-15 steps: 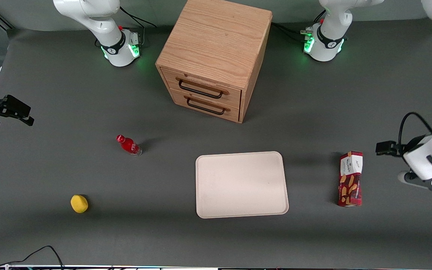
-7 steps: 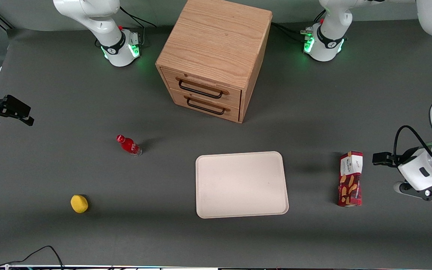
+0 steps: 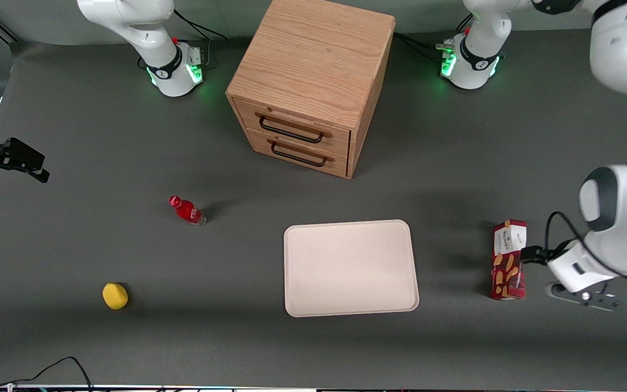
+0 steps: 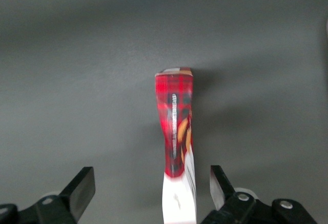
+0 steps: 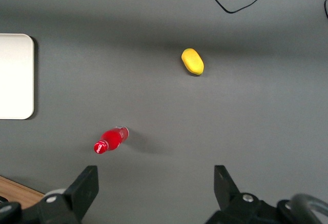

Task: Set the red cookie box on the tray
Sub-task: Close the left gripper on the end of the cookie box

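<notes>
The gripper (image 4: pixel 152 185) hangs with fingers spread wide astride the red cookie box (image 4: pixel 177 131), probably above it; it should descend centred before clamping, tray (image 3: pixel 350 267) nearby.

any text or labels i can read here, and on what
Red cookie box: dark print on its white label end, too small and blurred to read.
Small red bottle: a white mark on its side, not legible.
Tray and wooden drawer cabinet: no text.
The open pincer hovers over the box; no markings show on it.

The left arm's tool (image 4: pixel 151 190) hangs above the table, fingers (image 4: pixel 82 188) spread wide apart.
</notes>
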`<act>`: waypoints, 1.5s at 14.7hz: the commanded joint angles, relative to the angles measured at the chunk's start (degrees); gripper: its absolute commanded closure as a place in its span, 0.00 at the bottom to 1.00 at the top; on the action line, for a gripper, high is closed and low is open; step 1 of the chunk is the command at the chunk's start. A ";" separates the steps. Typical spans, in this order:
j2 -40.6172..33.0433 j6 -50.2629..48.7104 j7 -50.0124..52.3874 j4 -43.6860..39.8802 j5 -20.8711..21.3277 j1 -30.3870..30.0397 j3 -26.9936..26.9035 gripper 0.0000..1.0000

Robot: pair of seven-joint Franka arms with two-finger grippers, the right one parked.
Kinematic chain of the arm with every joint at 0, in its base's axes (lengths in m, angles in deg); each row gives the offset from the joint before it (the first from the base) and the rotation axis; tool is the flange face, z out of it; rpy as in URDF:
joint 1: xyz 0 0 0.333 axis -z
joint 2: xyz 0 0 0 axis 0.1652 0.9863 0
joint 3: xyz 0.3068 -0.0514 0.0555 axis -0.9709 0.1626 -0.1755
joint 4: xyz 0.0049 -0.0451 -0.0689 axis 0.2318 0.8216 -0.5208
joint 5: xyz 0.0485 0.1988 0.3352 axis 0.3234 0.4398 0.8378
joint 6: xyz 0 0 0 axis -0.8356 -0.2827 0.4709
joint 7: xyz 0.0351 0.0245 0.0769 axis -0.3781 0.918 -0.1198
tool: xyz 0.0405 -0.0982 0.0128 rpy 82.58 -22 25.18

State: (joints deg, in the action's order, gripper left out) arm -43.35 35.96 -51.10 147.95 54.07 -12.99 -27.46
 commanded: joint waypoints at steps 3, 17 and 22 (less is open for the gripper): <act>3.71 4.88 0.95 1.47 0.80 0.05 0.27 0.00; 5.30 10.51 0.25 6.22 0.98 0.05 0.10 1.00; 3.19 -7.03 12.08 -5.52 0.89 4.87 0.45 1.00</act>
State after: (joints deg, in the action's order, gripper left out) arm -38.19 37.98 -46.31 148.59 54.10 -12.06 -26.60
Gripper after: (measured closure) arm 0.863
